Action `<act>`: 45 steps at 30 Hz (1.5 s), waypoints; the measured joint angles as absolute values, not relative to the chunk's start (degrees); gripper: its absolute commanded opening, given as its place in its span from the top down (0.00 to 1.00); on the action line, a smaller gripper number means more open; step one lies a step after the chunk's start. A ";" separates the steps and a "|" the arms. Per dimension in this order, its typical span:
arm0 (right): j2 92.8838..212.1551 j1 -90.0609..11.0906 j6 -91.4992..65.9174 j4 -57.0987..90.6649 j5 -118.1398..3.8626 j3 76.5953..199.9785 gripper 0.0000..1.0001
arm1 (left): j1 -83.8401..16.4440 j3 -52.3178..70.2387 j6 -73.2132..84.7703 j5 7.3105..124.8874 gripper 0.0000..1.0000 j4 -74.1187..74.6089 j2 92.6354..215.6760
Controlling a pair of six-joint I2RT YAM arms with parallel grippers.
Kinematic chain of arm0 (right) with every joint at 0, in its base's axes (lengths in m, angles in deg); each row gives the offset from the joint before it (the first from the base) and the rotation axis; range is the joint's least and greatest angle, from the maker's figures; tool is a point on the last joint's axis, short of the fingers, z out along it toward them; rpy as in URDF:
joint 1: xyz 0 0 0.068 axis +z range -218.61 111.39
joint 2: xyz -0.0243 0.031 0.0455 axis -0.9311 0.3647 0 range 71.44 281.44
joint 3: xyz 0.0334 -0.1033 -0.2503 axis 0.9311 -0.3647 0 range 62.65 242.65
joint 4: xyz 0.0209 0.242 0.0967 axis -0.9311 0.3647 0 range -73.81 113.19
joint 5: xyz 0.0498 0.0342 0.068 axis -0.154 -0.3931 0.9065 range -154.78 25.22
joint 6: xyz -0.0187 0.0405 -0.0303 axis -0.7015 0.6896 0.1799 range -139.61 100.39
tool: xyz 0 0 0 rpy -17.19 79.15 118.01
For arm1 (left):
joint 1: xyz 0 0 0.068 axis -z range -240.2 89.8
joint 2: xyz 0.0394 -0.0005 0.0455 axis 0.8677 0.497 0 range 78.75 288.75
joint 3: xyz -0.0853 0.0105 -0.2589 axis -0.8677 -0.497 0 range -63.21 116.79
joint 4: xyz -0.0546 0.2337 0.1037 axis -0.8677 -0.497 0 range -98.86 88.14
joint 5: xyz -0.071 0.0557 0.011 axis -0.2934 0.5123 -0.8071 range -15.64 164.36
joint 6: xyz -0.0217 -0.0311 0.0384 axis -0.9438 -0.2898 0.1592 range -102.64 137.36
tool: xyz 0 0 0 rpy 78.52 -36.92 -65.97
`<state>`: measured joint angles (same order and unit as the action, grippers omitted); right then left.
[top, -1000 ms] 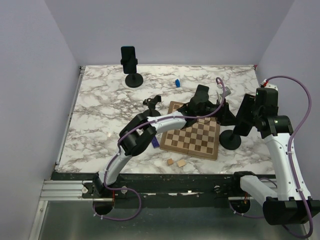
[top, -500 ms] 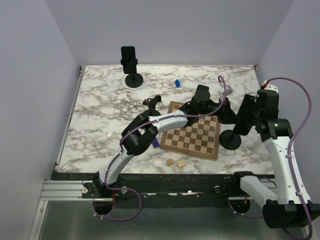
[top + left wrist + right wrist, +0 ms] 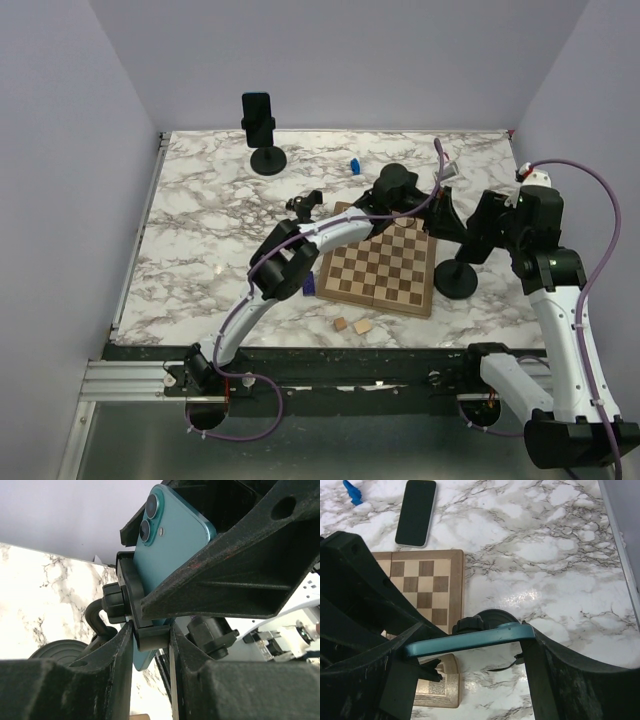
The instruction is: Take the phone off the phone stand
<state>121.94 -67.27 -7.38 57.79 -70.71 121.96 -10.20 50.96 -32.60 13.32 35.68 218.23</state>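
Note:
A teal phone [image 3: 470, 639] sits in the clamp of a black phone stand [image 3: 457, 281] at the chessboard's right edge. My right gripper [image 3: 470, 645] is shut on the phone's two long edges, above the stand's round base [image 3: 495, 622]. The phone's back and camera lenses show in the left wrist view [image 3: 172, 535]. My left gripper [image 3: 151, 630] is shut on the stand's clamp block [image 3: 150, 630], just below the phone. In the top view the left gripper [image 3: 443, 215] and the right gripper [image 3: 482, 232] meet over the stand.
A wooden chessboard [image 3: 380, 268] lies under the left arm. A second stand holding a dark phone [image 3: 257, 118] is at the back left. Another phone [image 3: 416, 512] lies flat beyond the board, beside a small blue piece [image 3: 353, 166]. Two wooden blocks [image 3: 352, 325] lie near the front edge.
Both grippers have shifted slightly up and toward the back left, keeping their holds on the phone and the clamp. The stand's base has barely moved.

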 measured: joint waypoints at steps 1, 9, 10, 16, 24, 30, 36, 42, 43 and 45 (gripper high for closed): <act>121.76 -67.38 -7.73 57.64 -70.12 121.81 0.99 | -10.33 51.68 -33.56 12.54 1.00 36.49 218.95; 121.33 -67.99 -10.50 56.07 -64.77 121.39 0.99 | -11.45 56.45 -39.52 6.48 1.00 40.93 222.45; 121.24 -67.99 -10.90 56.13 -64.07 121.39 0.99 | -11.49 56.40 -39.92 5.98 1.00 41.32 222.45; 119.88 -67.99 -13.08 57.27 -60.13 121.39 0.99 | -11.71 56.38 -41.64 2.96 1.00 42.22 222.45; 116.21 -65.58 -10.63 58.58 -48.59 122.33 0.99 | -9.98 55.00 -39.52 7.99 1.00 40.97 222.12; 116.45 -65.61 -8.62 60.61 -50.45 128.04 0.99 | -8.32 51.05 -35.35 12.67 1.00 38.26 219.13; 116.28 -65.61 -6.31 63.28 -55.26 133.59 0.99 | -8.21 44.56 -31.57 17.94 0.56 35.05 213.99; 118.27 -65.61 -4.08 65.99 -57.93 139.43 0.99 | -8.21 39.33 -29.40 21.67 0.07 31.16 209.66; 118.62 -65.61 -3.70 66.05 -57.95 140.08 1.00 | -8.21 38.57 -29.21 22.09 0.04 30.52 208.96; 119.38 -65.61 -2.87 66.10 -57.93 141.20 0.99 | -8.21 37.93 -27.55 23.18 0.01 27.48 207.21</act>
